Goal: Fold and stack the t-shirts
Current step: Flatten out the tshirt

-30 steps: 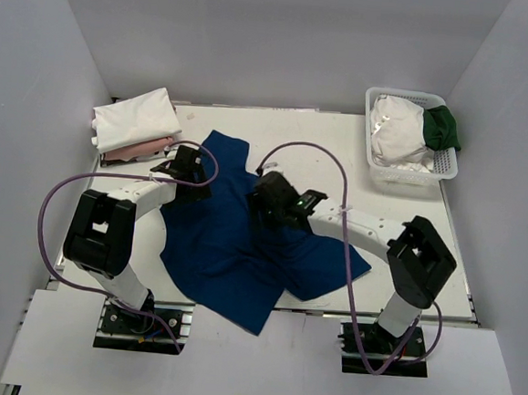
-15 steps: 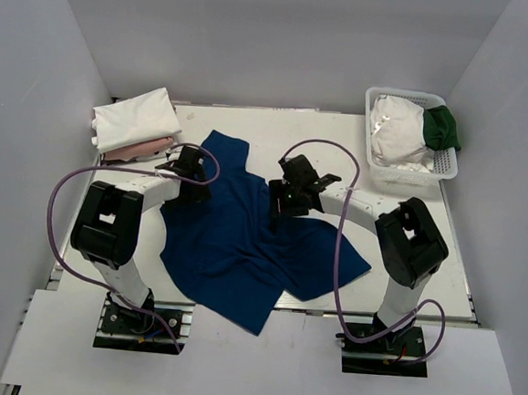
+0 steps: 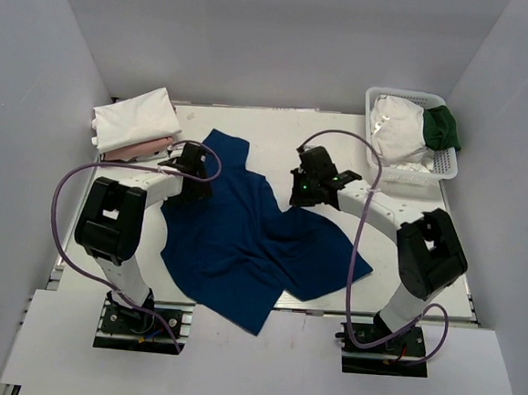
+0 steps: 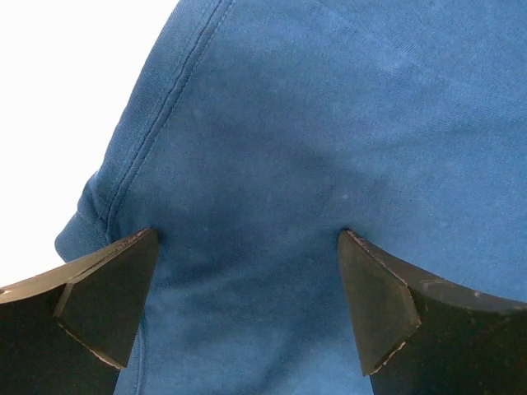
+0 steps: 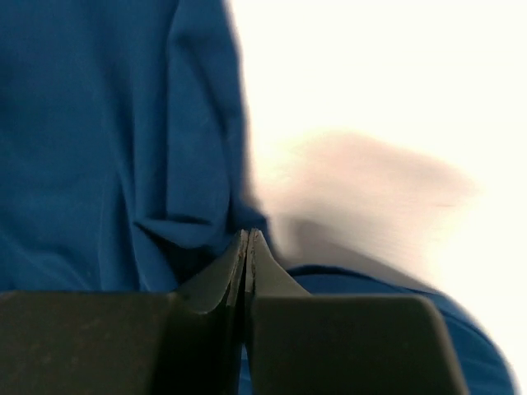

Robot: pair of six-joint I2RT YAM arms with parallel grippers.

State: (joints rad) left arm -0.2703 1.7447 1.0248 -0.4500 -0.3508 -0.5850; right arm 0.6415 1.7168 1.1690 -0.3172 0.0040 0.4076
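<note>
Two arms work on the blue t-shirt [image 3: 228, 245], which lies spread across the middle of the surface [image 3: 416, 237]. Right gripper [image 5: 247, 240] — fingers pressed together, pinching a fold at the shirt's right edge — sits further right, nearer the basket [image 3: 446, 166], than a second ago; the cloth is drawn out with it. Left gripper [image 4: 247, 239] stays at the shirt's left edge, fingers wide apart, holding nothing.

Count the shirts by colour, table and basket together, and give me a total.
Royal-blue cloth t-shirt: 1
White cloth shirts: 2, one folded, one in the white plastic lattice basket
Pale pink cloth shirt: 1
Dark green cloth shirt: 1
Total: 5
</note>
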